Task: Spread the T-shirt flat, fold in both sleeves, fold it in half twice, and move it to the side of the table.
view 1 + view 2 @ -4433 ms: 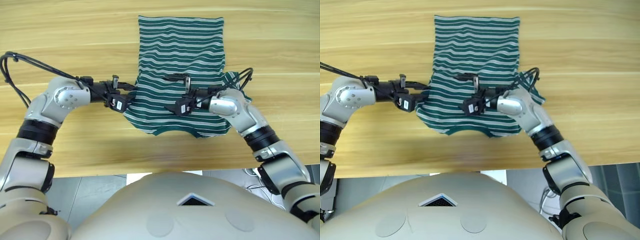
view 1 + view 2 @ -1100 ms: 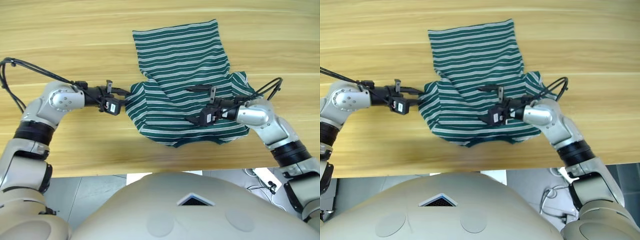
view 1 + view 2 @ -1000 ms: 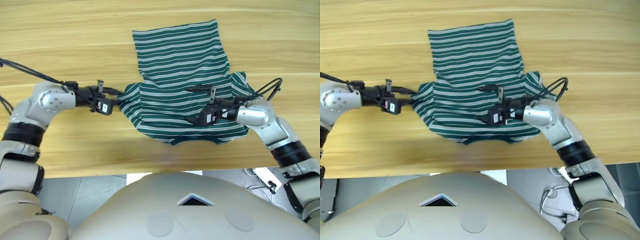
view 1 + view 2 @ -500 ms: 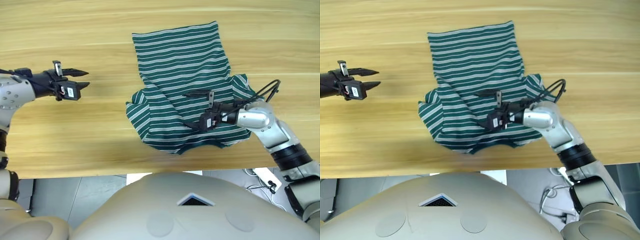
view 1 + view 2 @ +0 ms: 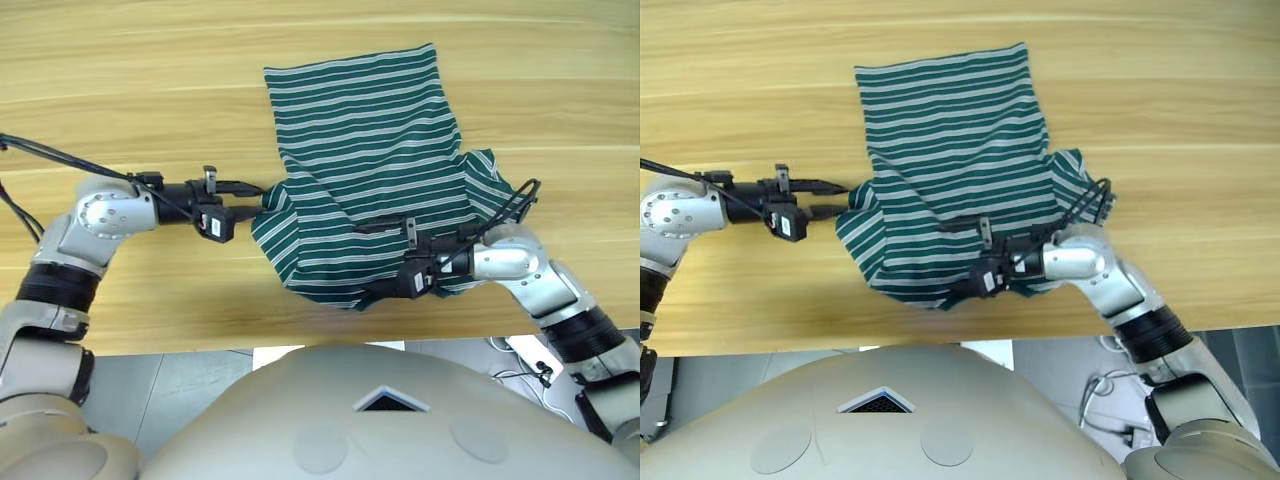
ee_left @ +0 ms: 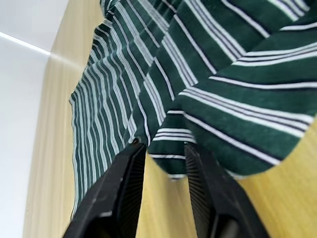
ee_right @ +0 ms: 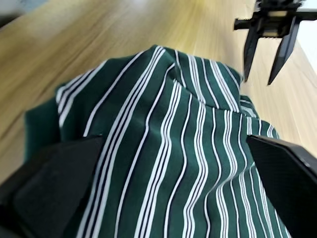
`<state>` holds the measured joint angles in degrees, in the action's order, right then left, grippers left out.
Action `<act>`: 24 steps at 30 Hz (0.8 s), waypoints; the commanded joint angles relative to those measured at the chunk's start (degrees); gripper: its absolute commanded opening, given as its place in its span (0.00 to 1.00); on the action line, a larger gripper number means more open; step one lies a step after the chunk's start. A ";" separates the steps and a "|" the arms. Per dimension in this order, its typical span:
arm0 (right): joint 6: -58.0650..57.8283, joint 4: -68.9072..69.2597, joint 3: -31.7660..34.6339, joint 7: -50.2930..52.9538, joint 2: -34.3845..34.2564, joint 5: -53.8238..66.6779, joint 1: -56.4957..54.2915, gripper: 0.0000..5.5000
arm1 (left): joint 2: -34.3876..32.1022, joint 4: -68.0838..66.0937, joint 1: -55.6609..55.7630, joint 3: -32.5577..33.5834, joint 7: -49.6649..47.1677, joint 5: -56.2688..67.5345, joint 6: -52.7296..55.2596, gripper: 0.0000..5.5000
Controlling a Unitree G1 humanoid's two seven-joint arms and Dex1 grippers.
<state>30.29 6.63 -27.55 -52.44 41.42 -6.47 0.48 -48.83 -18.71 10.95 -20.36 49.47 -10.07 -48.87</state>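
- Two end effectors sit at the green striped T-shirt (image 5: 360, 120), which lies in the middle of the wooden counter (image 5: 120, 80).
- Its far half lies flat, but the near half is bunched up, so I think the spreading step is not done.
- At the shirt's left edge, the left end effector (image 5: 255, 197) is down low. Its fingers are a little apart, with the edge of the cloth right at the tips. That looks like a good spot to pinch that side and pull it out.
- Over the near, crumpled part is the right end effector (image 5: 360, 262). Its fingers are spread wide with cloth between them, and they hold nothing.
- One sleeve (image 5: 488, 170) pokes out on the right, not folded in.
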 commanded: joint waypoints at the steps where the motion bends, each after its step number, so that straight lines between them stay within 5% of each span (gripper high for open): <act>1: -0.56 -0.05 0.33 -0.01 -0.28 -0.77 -0.75 0.97 | 0.03 1.56 -0.32 -1.56 1.30 -2.96 2.03 0.27; 6: -0.80 0.04 1.32 0.43 -0.48 -0.22 -1.01 0.97 | -3.43 5.59 -5.15 -3.07 2.87 -6.90 3.37 0.27; 13: -2.20 -1.04 4.05 2.99 -2.67 0.40 -3.28 0.97 | -9.40 10.75 -7.70 3.91 2.52 -0.83 6.58 0.27; 24: -2.83 -0.90 6.25 3.74 -3.05 1.51 -4.23 0.97 | -8.67 5.81 -6.49 7.02 -1.67 -4.62 7.04 0.27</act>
<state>27.80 5.52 -22.25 -48.79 38.52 -5.58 -2.76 -58.22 -13.30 3.89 -13.18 47.69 -16.34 -40.55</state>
